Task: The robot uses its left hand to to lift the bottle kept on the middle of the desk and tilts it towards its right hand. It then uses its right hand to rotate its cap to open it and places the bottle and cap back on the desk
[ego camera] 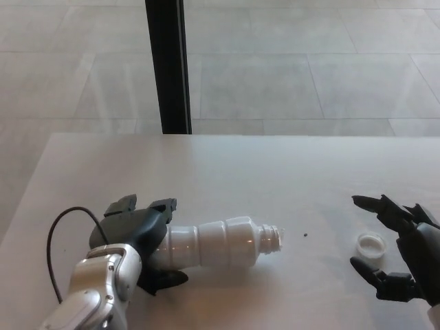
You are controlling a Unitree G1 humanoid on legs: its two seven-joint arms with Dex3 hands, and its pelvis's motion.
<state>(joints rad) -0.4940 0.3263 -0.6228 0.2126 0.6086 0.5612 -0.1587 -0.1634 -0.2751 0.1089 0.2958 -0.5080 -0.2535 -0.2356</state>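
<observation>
One bottle (220, 243), one cap (370, 244), two robot hands, left robot hand (137, 237), right robot hand (402, 251).

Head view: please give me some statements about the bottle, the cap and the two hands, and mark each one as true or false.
1. The bottle stands upright on the desk. False: it lies on its side, mouth pointing toward the robot's right.
2. The cap is off the bottle. True.
3. The left hand is at the bottle's base end. True.
4. The right hand holds the cap. False: its fingers are apart and the cap lies on the desk between them.
5. A black post stands beyond the desk. True.
</observation>
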